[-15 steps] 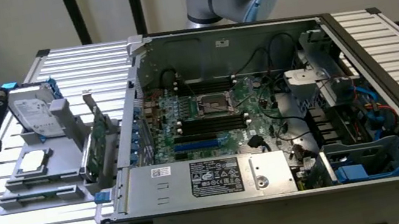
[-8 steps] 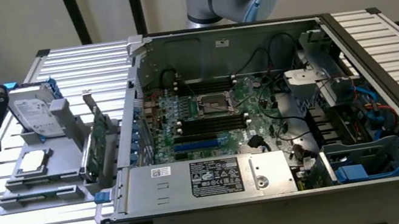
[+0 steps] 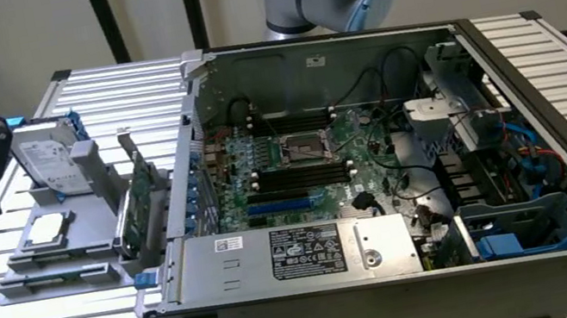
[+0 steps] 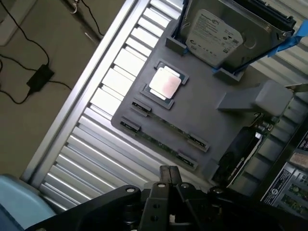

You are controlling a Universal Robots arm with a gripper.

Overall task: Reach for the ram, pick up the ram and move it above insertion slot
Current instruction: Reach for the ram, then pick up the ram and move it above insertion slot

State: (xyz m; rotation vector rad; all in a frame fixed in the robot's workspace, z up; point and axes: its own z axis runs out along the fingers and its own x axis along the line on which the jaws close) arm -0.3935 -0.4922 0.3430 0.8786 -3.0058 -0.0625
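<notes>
Gripper (image 4: 168, 175) clenched shut, holding nothing, thin green ram (image 4: 161, 142) standing on edge in the gray tray (image 4: 207, 110) near its tips, open computer case (image 3: 403, 304) to the exterior view's right

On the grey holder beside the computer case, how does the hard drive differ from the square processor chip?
Pose: the hard drive stands propped up on edge, leaning back, while the processor chip lies flat in a recess.
Size: the hard drive is clearly larger than the processor chip.
Face: the hard drive carries a white printed label; the processor chip shows a plain silvery lid.
Both sit on the same grey holder.
</notes>
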